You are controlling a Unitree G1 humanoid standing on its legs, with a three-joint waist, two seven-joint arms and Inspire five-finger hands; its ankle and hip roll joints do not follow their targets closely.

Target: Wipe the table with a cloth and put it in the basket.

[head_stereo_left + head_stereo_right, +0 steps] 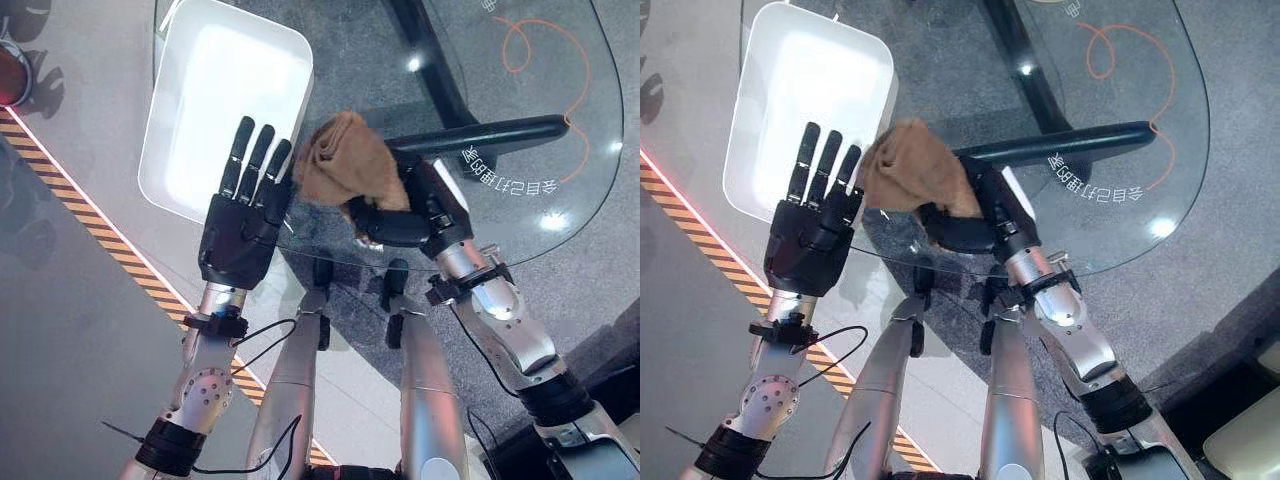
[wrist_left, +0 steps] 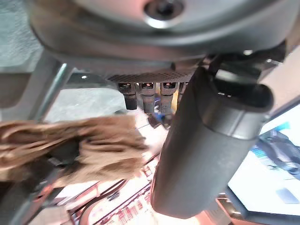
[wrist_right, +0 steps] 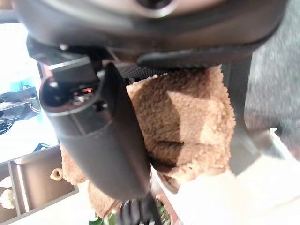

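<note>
My right hand has its fingers and thumb curled round the brown cloth, gripping it in a bunch. The cloth stands up out of that hand's grasp, bulging past the fingers toward my left hand, over the near edge of the glass worktop. In the right wrist view I see the fuzzy cloth pressed against the palm with the thumb laid across it.

My left hand is flat and relaxed, fingers straight and slightly apart, holding nothing. Its fingertips point at the white basket, which lies just beyond them, and the fingers overlap the basket's near rim from where I look. The cloth sits right beside this hand's outer fingers; I cannot tell whether they touch. In the left wrist view the cloth shows just past my straight fingers.

The basket sits beside the worktop's edge, on the left hand's side of the cloth.
</note>
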